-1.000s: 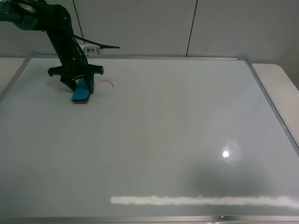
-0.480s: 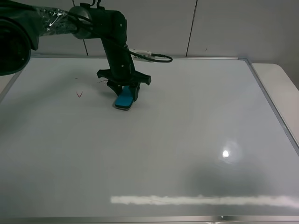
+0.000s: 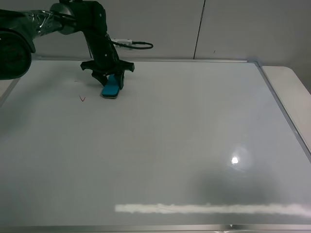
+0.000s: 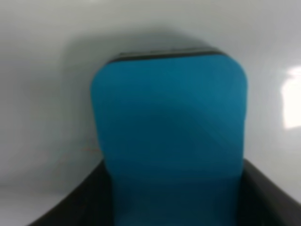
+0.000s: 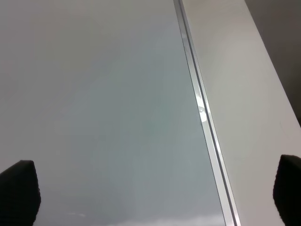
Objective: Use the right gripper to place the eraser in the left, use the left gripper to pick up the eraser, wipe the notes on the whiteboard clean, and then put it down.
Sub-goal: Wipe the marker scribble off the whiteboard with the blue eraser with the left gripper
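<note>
The left pincer (image 3: 111, 79), clamped on the eraser (image 3: 110, 91), has swept back leftward across the whiteboard (image 3: 194, 126); a red tick (image 3: 82, 99) remains to wipe.

Exterior high view: upper end of eraser (image 3: 111, 90) hidden between fingers of left gripper (image 3: 111, 83); contact with whiteboard (image 3: 194, 145) impossible to judge. Of notes (image 3: 82, 98), small red tick visible. Left arm (image 3: 29, 24) cut at frame edge.
Left wrist view: blurred throughout; eraser's near end and black fingers (image 4: 70, 207) cropped.
Right wrist view: of right gripper (image 5: 150, 193), only two dark, blurred tips at corners, cropped.
</note>
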Controlling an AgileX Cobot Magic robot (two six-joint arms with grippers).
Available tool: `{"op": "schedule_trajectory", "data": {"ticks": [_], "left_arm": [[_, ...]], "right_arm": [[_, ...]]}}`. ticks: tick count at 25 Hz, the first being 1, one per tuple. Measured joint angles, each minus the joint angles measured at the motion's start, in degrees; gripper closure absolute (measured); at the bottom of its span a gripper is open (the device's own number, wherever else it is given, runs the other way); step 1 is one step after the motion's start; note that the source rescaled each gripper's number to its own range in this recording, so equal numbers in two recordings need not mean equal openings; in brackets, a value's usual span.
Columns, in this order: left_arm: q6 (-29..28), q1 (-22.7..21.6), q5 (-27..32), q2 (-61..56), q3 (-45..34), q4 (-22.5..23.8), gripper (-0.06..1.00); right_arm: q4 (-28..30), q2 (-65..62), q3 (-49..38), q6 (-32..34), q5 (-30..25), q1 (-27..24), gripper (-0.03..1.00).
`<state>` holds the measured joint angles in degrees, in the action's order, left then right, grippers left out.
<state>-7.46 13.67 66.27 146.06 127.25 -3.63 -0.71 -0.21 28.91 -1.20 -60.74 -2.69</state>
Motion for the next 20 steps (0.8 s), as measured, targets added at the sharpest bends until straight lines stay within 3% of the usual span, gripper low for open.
{"op": "schedule_trajectory", "data": {"ticks": [4,11,20], "left_arm": [[0.0,-5.8,0.2,0.0,0.1,4.3,0.92],[0.0,-13.3,2.4,0.0,0.1,4.0,0.92],[0.0,-12.8,3.2,0.0,0.2,3.6,0.92]], "right_arm": [[0.0,0.0,0.0,0.0,0.0,0.0,-0.03],[0.0,0.0,0.0,0.0,0.0,0.0,-0.03],[0.0,0.0,0.0,0.0,0.0,0.0,-0.03]]}}
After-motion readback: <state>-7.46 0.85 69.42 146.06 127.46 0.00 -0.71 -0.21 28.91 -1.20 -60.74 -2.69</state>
